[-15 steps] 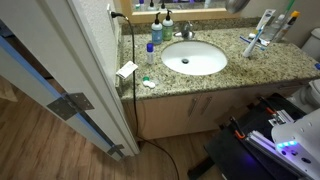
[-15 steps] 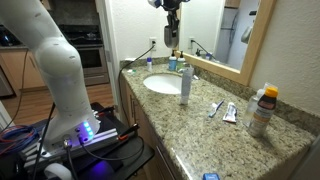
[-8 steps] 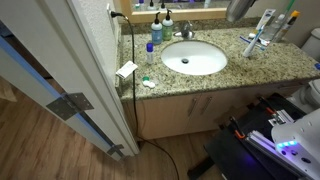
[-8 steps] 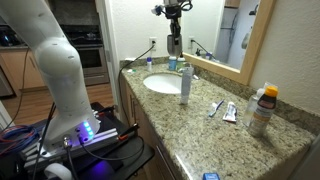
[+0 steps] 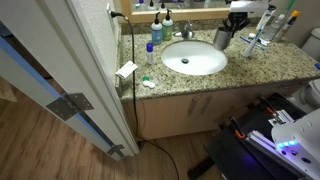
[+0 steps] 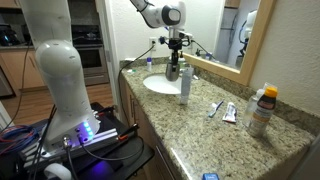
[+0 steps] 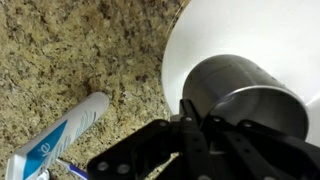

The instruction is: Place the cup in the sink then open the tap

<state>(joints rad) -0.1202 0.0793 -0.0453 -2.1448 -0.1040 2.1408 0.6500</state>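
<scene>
My gripper [image 5: 226, 30] is shut on the rim of the small dark grey metallic cup [image 5: 222, 39] and holds it just above the edge of the oval white sink [image 5: 195, 60] in the granite counter. In an exterior view the gripper [image 6: 172, 63] and cup [image 6: 172, 72] hang over the far side of the sink [image 6: 158, 85]. In the wrist view the cup [image 7: 245, 95] sits over the white sink [image 7: 210, 35], with the gripper [image 7: 197, 120] clamped on its wall. The chrome tap [image 5: 186, 31] stands behind the basin.
A clear bottle with a blue cap [image 5: 152, 50] stands beside the basin and shows in both exterior views [image 6: 185, 82]. A toothpaste tube [image 7: 60, 135] and toothbrushes [image 5: 258, 38] lie on the counter. An orange-capped bottle [image 6: 262, 108] stands further along. A door [image 5: 60, 70] is at one side.
My gripper has come down with the cup from up near the mirror to just above the basin's edge.
</scene>
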